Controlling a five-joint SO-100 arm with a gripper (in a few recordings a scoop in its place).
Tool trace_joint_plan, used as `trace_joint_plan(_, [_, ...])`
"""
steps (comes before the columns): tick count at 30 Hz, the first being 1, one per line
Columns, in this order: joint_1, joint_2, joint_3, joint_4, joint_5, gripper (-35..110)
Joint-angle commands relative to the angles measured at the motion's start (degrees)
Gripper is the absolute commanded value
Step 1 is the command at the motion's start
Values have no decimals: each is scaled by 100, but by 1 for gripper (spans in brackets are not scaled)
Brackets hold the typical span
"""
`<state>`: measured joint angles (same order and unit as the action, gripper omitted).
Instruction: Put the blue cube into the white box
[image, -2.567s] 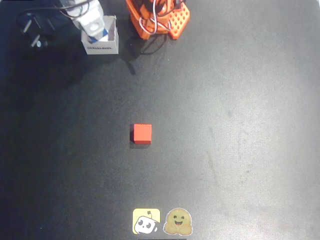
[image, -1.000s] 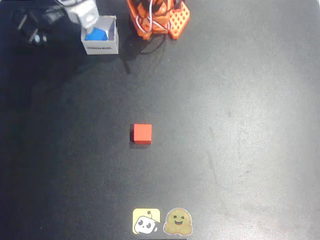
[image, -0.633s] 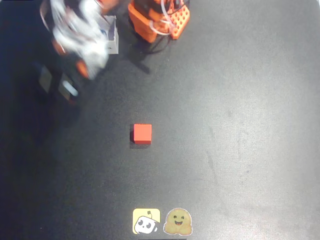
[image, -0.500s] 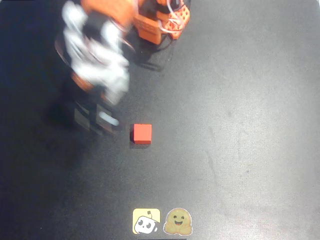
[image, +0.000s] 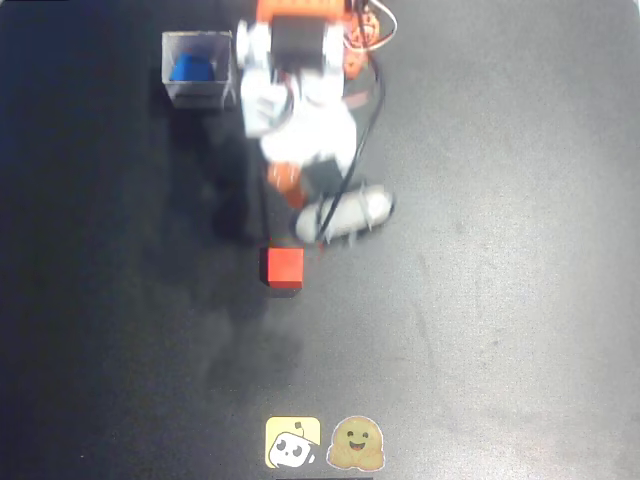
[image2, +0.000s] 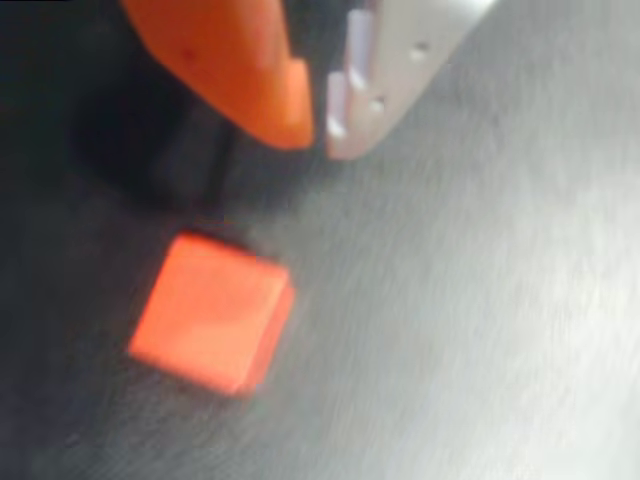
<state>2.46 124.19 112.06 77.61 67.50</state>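
The blue cube (image: 190, 70) lies inside the white box (image: 200, 96) at the overhead view's top left, nothing touching it. My gripper (image: 305, 232) hangs blurred near the middle of the table, far from the box and just above a red cube (image: 283, 268). In the wrist view the gripper (image2: 318, 125) is shut and empty, its orange and pale fingertips almost touching. The red cube (image2: 212, 312) sits on the mat below and left of them.
The orange arm base (image: 305, 15) stands at the top edge, right of the box, and a black cable loops off the arm's right side. Two stickers (image: 325, 443) lie at the bottom edge. The dark mat is bare to the right.
The gripper left the blue cube in the white box, then swung away from it fast, down and to the right, ending over the red cube. Both cubes and the box stayed put.
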Motion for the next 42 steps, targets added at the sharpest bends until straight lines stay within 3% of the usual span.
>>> trace_joint_plan(1, [-26, 1143, 817, -158, -26, 0])
trace_joint_plan(19, [-510, 5862, 4289, -686, 501, 0])
trace_joint_plan(24, [-659, 5897, 4535, -932, 826, 0])
trace_joint_plan(31, [-809, 5897, 5010, -1608, 2109, 0])
trace_joint_plan(42, [-686, 5897, 5713, -1960, 2382, 0])
